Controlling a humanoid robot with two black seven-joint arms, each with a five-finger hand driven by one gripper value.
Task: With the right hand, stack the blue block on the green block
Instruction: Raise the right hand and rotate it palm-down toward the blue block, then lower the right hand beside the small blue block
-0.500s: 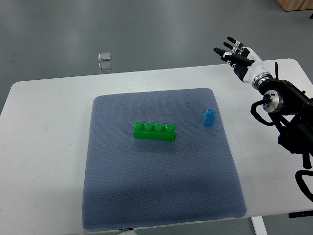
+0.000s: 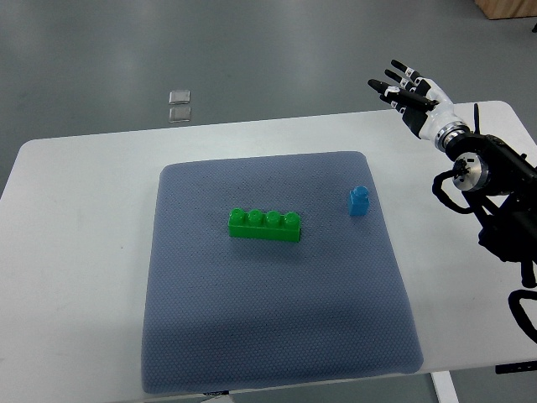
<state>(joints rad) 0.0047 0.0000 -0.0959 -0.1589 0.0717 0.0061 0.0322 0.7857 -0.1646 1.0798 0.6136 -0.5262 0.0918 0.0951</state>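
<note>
We see green block (image 2: 265,225) mid-frame on mat (image 2: 277,336), long axis left-right, blue block (image 2: 358,201) upright just right, right hand (image 2: 411,94) upper right w/ fingers (image 2: 388,86) spread, empty.

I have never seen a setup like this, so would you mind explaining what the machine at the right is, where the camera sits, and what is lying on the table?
This is one camera on a humanoid robot, looking steeply down at its own work area. The black and white arm entering from the right ends in the right hand, with fingers spread and holding nothing, raised near the far right corner of the white table. No left arm shows. On the table lies a grey-blue mat. On the mat sit a long green block with four studs and, apart to its right, a small blue block standing upright. Nothing is held yet. Beyond the table, two small clear squares lie on the floor.
</note>
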